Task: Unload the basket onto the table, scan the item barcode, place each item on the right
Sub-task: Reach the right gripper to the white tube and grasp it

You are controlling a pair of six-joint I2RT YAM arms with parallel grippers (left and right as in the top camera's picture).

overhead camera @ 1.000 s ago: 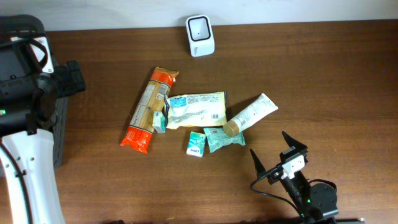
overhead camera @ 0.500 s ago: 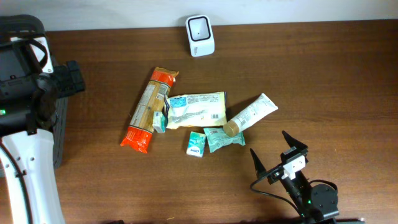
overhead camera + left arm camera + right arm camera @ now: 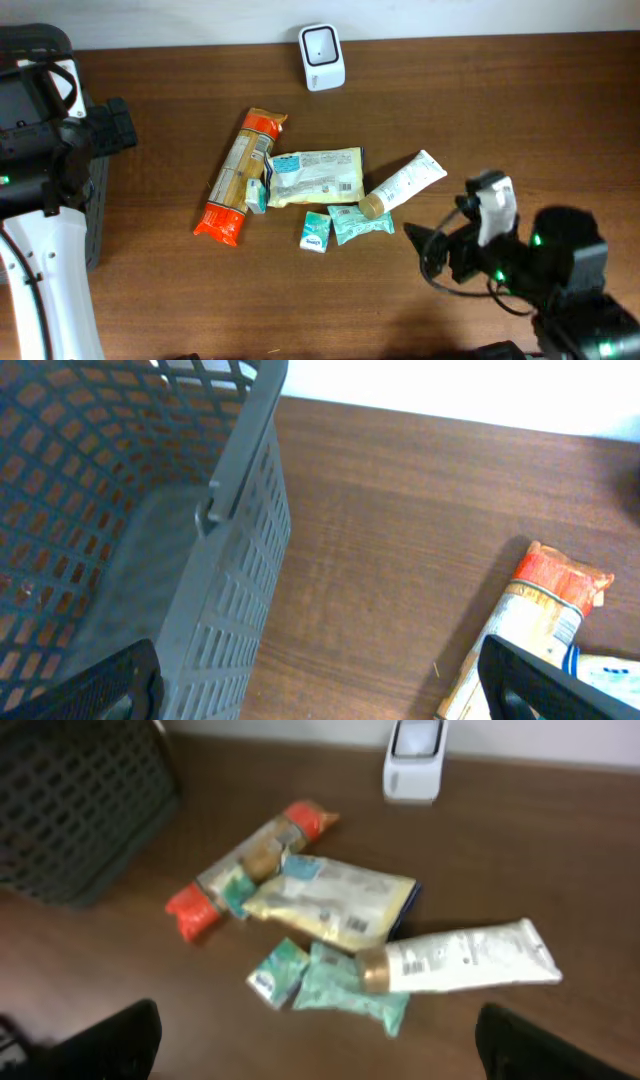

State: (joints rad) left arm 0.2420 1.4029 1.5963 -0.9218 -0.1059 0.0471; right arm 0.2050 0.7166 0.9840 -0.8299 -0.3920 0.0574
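A dark brown wooden table [image 3: 540,110] is seen from above, bounded along its far edge by a pale wall. At the far left a grey mesh basket [image 3: 120,510] is set on the wood, and the left gripper [image 3: 320,680] is held above its rim; its two finger tips are seen at opposite lower corners of the left wrist view, wide apart, with nothing between them. To the right of the basket a long orange-ended packet [image 3: 240,178] is laid at a slant. A pale yellow pouch [image 3: 317,177] with a barcode printed on it is placed just beside that packet, and a small teal sachet [image 3: 256,194] is tucked between the two. Below the pouch a small teal-and-white box [image 3: 315,230] and a green wrapper [image 3: 360,223] are laid side by side. A white tube [image 3: 404,184] with a tan cap is angled up to the right, its cap touching the green wrapper. A white barcode scanner [image 3: 322,44] is stood at the far edge, well apart from the pile, with no item in front of it. At the lower right the right gripper [image 3: 320,1040] is held near the tube, fingers spread and empty. The printing on the items cannot be read; the right wrist view is blurred, and the basket is cut off by the frame.
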